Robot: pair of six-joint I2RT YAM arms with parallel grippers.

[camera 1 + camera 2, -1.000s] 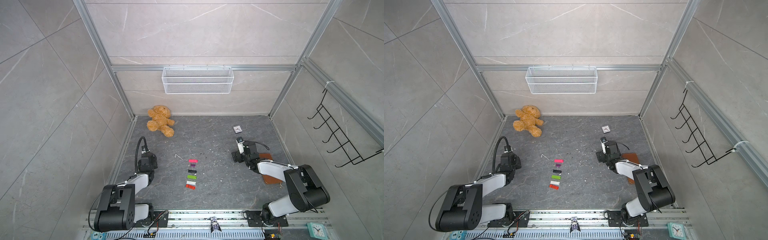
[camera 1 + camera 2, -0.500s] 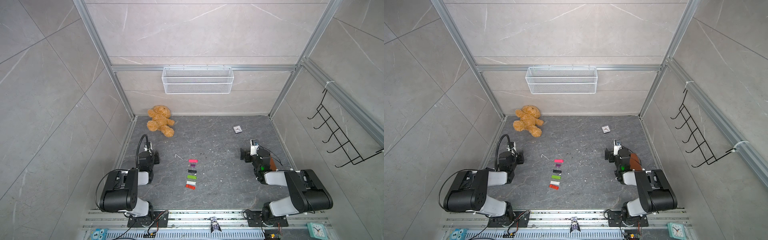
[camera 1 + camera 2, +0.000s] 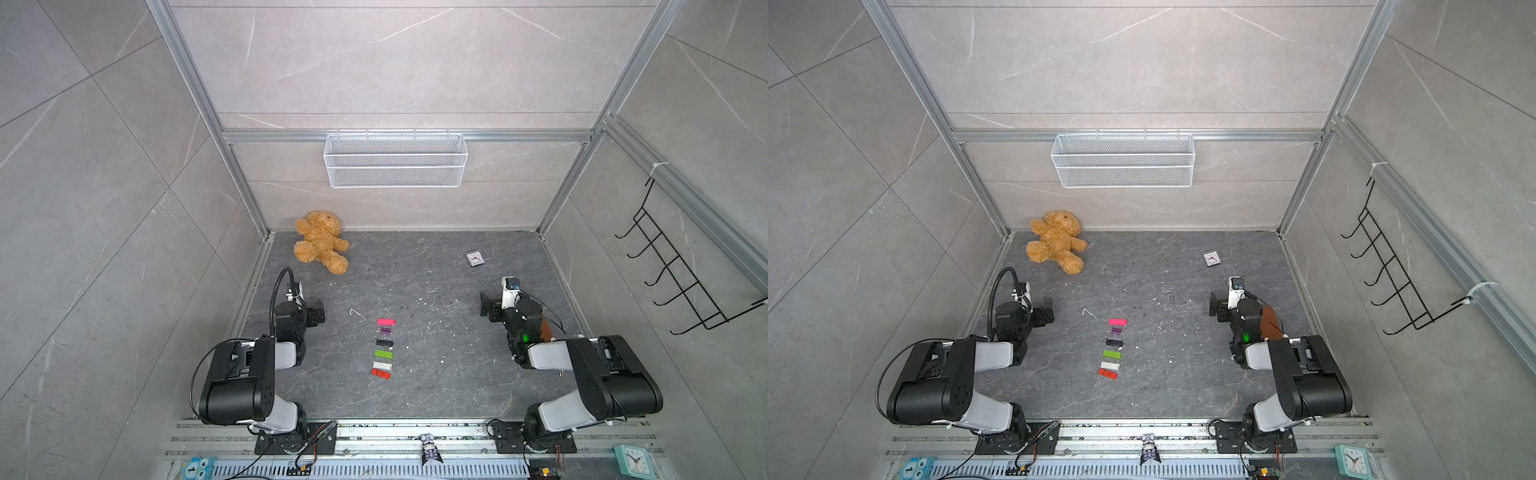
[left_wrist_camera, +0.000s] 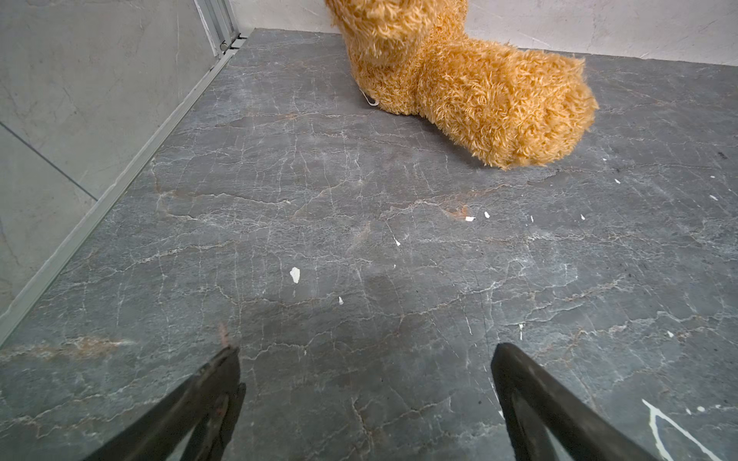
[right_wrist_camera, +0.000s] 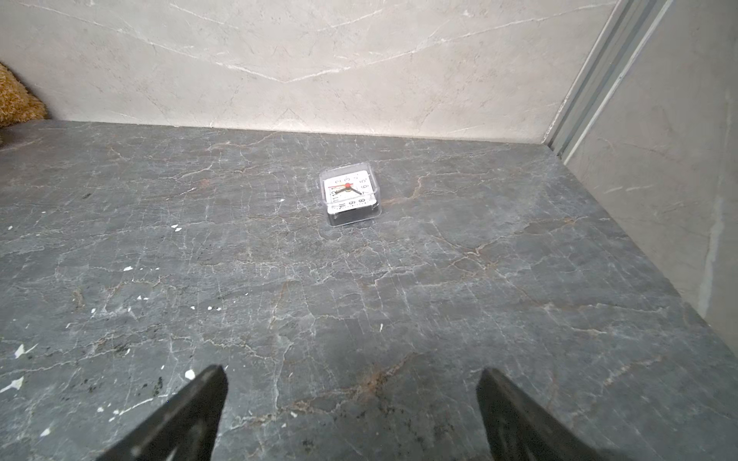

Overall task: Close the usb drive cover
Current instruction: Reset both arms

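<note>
Several usb drives lie in a column on the dark floor in both top views, from a pink one [image 3: 386,321] [image 3: 1117,321] at the far end to a red one [image 3: 380,373] at the near end. Their covers are too small to make out. My left gripper [image 3: 316,316] [image 4: 364,351] hovers low to the left of the column, open and empty. On the other side, my right gripper [image 3: 488,309] [image 5: 351,370] is also open and empty. Neither wrist view shows a drive.
A teddy bear [image 3: 320,241] [image 4: 479,88] lies at the back left, just ahead of the left gripper. A small clock [image 3: 474,258] [image 5: 349,197] lies at the back right. A wire basket [image 3: 395,160] hangs on the back wall, a hook rack [image 3: 681,274] on the right wall.
The left gripper has opened wide. Both arms have shifted a little, and the right gripper has drawn away from the middle.
</note>
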